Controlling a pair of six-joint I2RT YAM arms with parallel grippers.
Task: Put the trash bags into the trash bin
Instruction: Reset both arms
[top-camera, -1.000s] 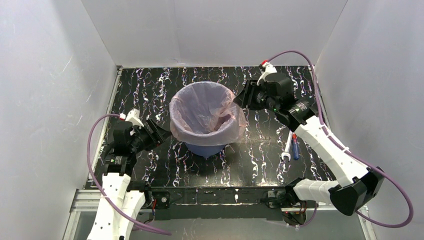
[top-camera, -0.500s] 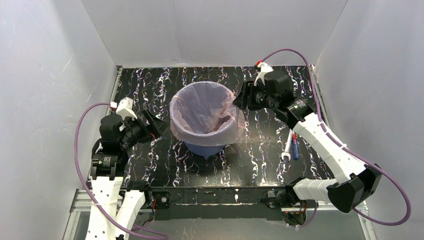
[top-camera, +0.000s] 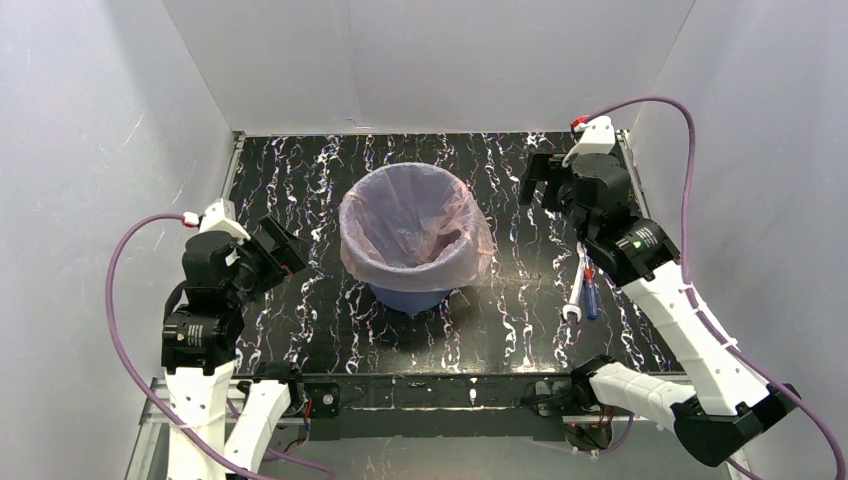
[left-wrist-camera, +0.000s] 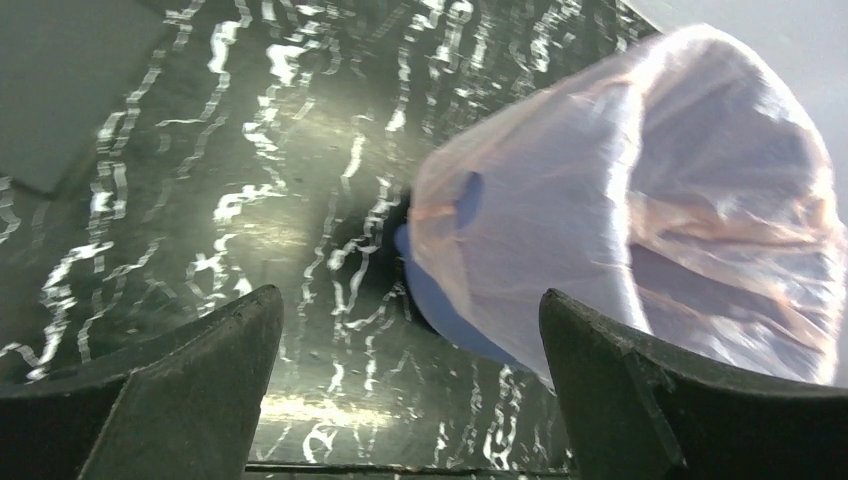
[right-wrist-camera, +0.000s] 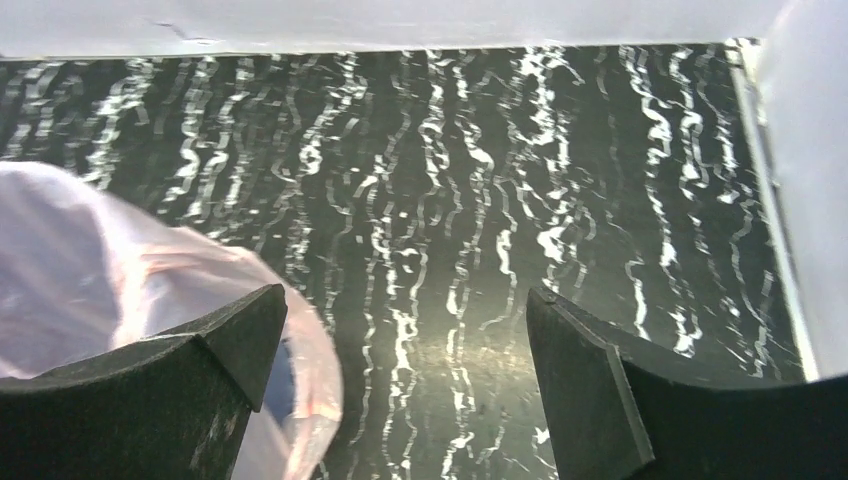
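Trash bin (top-camera: 415, 297) stands mid-scene — open table (top-camera: 300, 170) either side — small tools (top-camera: 590, 298) at right.

I see a black tabletop (top-camera: 300, 170) veined with white streaks, boxed in by plain white walls (top-camera: 450, 60) on three sides. On its right half a white open-end wrench (top-camera: 574, 298) and a blue-handled tool (top-camera: 592, 302) with some red lie side by side, nearly touching. I can't tell what kind of tool the blue one is.

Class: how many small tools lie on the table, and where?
2: a white tool and a blue-and-red tool, side by side right of the bin. Others may hide behind it.
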